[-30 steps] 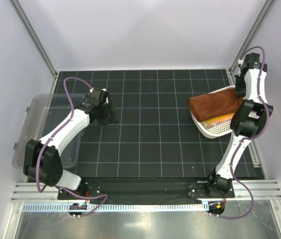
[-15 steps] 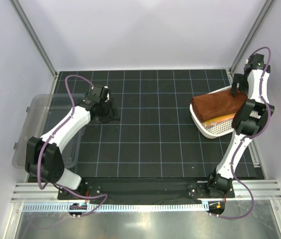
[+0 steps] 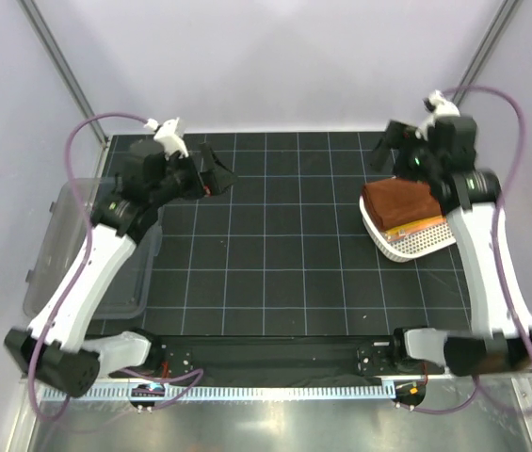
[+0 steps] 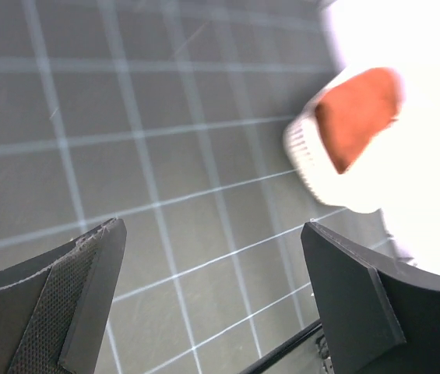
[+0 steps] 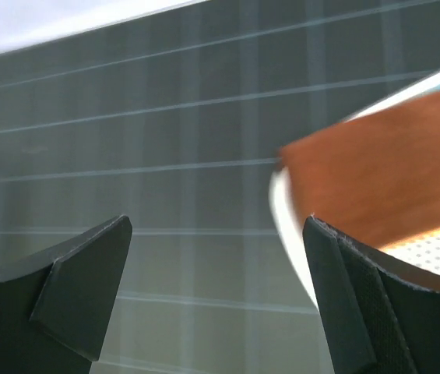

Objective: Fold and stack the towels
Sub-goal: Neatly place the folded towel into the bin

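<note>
Left hand (image 4: 212, 249) and right hand (image 5: 218, 241) gape empty; one basket (image 3: 409, 250) holds one brown towel (image 3: 399, 200), perhaps another beneath.

Left of the basket (image 3: 414, 247), the table (image 3: 284, 254) lies open as far as the clear bin (image 3: 58, 264). A brown towel (image 3: 399, 200) covers most of the basket's mouth.

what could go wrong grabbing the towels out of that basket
The rust-brown towel lies on top in the white perforated plastic basket and partly covers the yellow-orange cloth beneath, so the open right end effector might pinch both layers. The light-looking basket may also lift or slide with the towel.
</note>
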`<action>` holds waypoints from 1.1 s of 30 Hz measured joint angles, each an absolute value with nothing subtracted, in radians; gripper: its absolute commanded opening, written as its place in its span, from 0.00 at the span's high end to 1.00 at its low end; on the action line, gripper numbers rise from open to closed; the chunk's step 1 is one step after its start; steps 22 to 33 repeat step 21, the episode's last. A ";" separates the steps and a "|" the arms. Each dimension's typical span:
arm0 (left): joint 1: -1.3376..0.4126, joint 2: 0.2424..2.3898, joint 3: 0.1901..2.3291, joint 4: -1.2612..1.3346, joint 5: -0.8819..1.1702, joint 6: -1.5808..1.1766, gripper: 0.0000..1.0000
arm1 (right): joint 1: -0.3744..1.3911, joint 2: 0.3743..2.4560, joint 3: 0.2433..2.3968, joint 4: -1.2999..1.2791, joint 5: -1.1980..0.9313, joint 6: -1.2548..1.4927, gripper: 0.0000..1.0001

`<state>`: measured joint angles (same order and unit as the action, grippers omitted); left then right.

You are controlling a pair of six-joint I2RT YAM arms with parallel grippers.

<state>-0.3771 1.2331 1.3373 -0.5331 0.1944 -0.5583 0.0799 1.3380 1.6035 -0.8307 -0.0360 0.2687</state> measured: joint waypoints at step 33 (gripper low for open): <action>-0.377 0.926 1.079 -0.436 0.343 -0.515 0.00 | 0.062 0.845 1.050 -0.545 -0.397 0.570 0.00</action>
